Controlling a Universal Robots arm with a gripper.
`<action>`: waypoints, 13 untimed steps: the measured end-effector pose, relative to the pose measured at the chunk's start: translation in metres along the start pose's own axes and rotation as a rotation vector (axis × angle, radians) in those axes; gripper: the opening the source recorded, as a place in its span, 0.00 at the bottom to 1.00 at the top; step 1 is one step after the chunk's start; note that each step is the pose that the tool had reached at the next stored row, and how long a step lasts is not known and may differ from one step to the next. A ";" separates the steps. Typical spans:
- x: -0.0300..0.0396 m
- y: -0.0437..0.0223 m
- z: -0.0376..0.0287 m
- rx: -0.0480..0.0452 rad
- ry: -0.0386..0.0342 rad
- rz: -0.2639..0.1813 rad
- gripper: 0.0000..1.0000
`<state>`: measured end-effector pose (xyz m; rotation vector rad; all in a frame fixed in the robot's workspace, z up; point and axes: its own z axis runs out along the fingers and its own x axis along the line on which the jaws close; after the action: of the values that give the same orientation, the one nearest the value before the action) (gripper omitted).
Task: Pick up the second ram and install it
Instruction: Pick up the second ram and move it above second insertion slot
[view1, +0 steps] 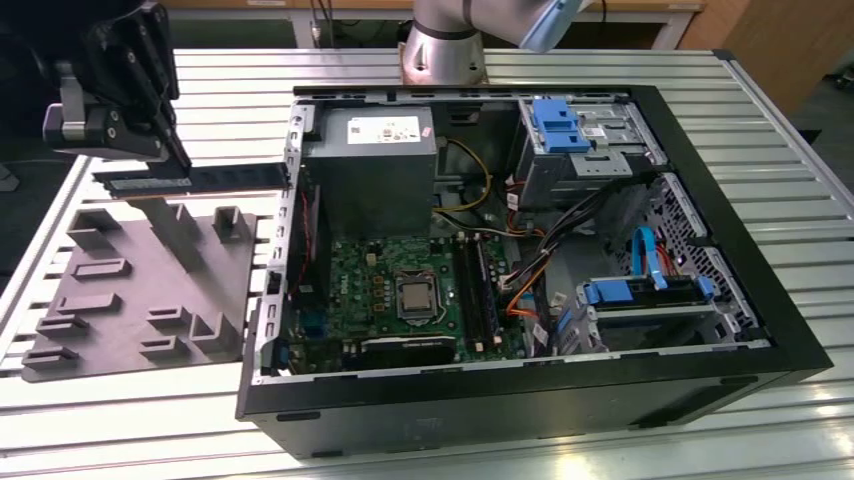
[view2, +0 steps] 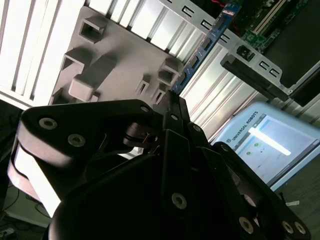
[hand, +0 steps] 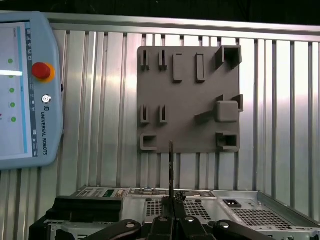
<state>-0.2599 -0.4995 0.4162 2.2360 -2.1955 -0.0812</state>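
- Gripper (view1: 171, 158) clamped narrow on the second ram (view1: 200, 180); fingers (view2: 172, 107) pinched the blue board.
- Second ram hung level in the air, top edge up, near the grey fixture tray (view1: 134, 290).
- In the exterior view, it sat to the left of the open computer case (view1: 534, 400), outside it and apart from the green motherboard (view1: 380, 285).
- Teach pendant (hand: 25, 90) lay on the slatted aluminium table (view1: 801, 200).

On the slatted table (view1: 801, 200), a grey fixture plate (view1: 120, 300) and an open computer case (view1: 534, 400) are laid side by side, nearly touching.
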 end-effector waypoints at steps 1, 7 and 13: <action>0.0000 -0.0014 0.0000 0.0001 -0.0001 0.000 0.12; 0.0002 -0.0094 -0.0004 0.0000 0.0000 0.000 0.12; 0.0003 -0.0173 -0.0007 0.0000 0.0000 0.000 0.12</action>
<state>-0.2426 -0.4994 0.4162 2.2360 -2.1956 -0.0813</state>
